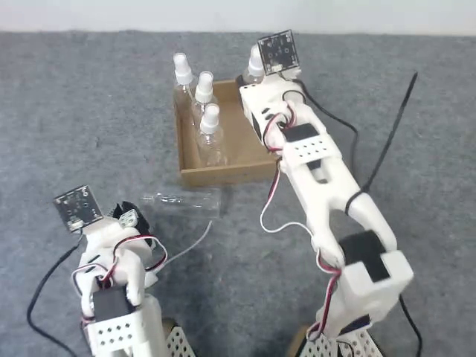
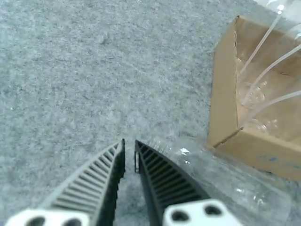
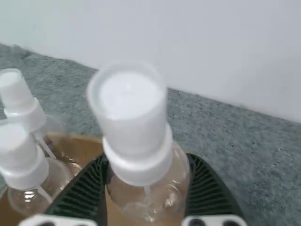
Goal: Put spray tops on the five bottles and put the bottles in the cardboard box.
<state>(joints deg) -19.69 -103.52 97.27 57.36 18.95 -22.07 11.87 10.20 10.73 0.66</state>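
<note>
The cardboard box [image 1: 223, 175] holds three clear bottles with white spray tops [image 1: 204, 88]. At the box's far right corner my right gripper [image 1: 256, 78] is shut on a fourth capped bottle [image 3: 136, 141], upright between its jaws [image 3: 146, 188]. A clear bottle without a top [image 1: 182, 201] lies on its side on the carpet in front of the box. My left gripper [image 1: 130, 216] sits low just left of that bottle, shut with nothing in it. In the left wrist view the left gripper [image 2: 129, 143] has the lying bottle [image 2: 211, 179] beside it and the box corner [image 2: 225, 94] beyond.
Grey carpet covers the whole floor. A thin white tube or wire [image 1: 190, 244] lies on it between the two arms. A black cable [image 1: 390, 141] runs at the right. A pale wall stands behind the box.
</note>
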